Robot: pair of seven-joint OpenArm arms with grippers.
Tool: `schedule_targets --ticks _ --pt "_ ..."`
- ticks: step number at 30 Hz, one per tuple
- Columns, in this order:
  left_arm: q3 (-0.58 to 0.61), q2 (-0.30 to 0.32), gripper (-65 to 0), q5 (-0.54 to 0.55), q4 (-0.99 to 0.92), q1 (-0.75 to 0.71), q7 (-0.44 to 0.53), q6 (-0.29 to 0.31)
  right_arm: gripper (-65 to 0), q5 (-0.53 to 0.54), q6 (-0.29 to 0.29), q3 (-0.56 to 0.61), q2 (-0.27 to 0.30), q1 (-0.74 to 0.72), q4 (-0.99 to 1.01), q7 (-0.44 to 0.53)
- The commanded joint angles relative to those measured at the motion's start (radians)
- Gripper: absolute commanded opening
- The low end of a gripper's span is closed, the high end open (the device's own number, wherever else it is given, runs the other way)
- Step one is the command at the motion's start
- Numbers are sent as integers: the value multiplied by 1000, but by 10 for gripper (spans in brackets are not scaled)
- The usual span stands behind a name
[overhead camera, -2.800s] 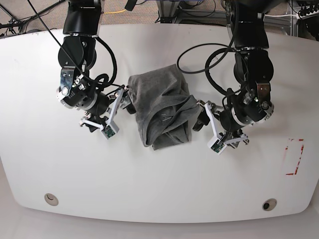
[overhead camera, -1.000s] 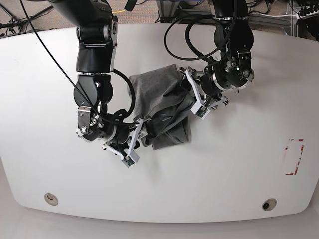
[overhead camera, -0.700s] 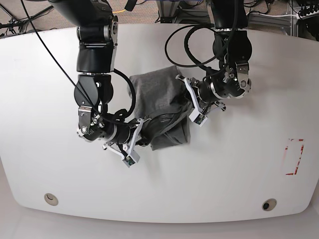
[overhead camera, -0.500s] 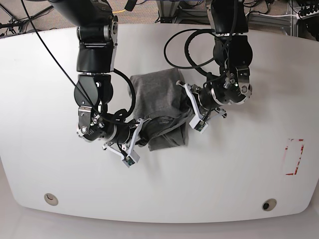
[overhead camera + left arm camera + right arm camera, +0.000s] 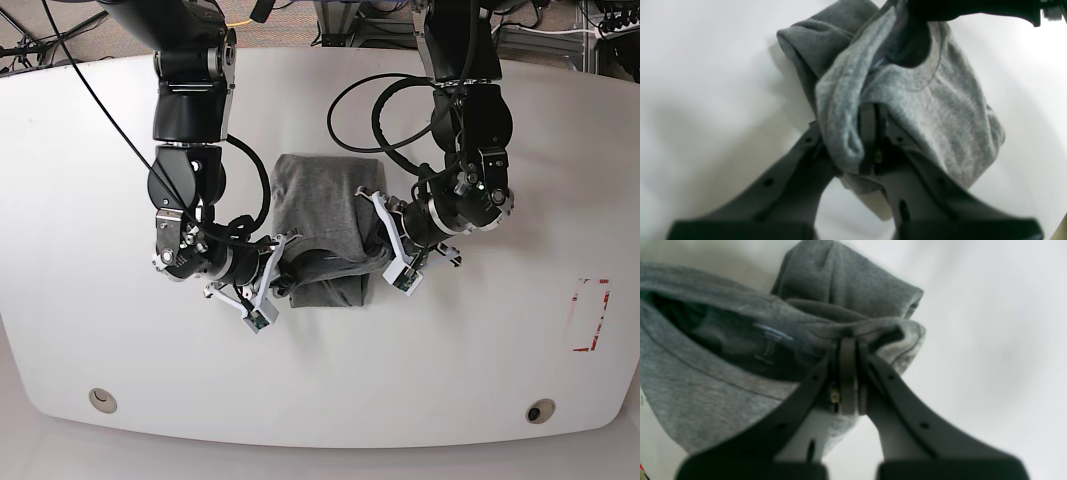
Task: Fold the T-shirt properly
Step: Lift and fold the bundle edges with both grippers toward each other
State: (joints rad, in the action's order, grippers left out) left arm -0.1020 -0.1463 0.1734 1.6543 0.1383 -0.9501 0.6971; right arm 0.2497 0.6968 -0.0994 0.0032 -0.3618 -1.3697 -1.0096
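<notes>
Left wrist view: the left gripper (image 5: 870,140) has its jaws pressed together on a rolled fold of the heather-grey T-shirt (image 5: 923,110), whose dark neck opening gapes above. Right wrist view: the right gripper (image 5: 848,373) pinches a bunched edge of the shirt, with the inner label visible. Base view: the shirt lies as a compact folded bundle at the centre of the white table (image 5: 480,380), flanked closely by both grippers; a red mark (image 5: 588,315) lies well apart.

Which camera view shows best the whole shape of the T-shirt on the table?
The base view: the T-shirt appears whole, a folded bundle between both pincers. The left wrist view shows the neckline and much of the folded body, the right wrist view the neck opening and only part of the body.
</notes>
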Motion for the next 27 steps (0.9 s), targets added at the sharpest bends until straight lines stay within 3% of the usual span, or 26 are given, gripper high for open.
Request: schedule_targets --ticks 1,3,8,11,14,21,27 --pt "3 -6 -614 19 22 31 24 1 -639 20 1 -4 2 -30 -64 18" --pt "3 -6 -614 19 20 34 24 1 -579 20 1 -6 2 -30 -86 11" --pt "3 -5 -614 19 16 67 24 1 -273 13 1 -96 2 -35 -90 -1" --pt "3 -5 -614 19 14 73 24 1 -146 12 1 -118 2 -36 -58 4" --pt "3 -2 -614 19 7 103 24 1 -116 12 1 -122 2 -69 28 34" --pt "3 -2 -614 19 -15 116 24 1 -178 21 1 -122 2 -95 129 82" --pt "3 0 -614 19 -24 116 24 1 -190 21 1 -124 -4 -145 181 84"
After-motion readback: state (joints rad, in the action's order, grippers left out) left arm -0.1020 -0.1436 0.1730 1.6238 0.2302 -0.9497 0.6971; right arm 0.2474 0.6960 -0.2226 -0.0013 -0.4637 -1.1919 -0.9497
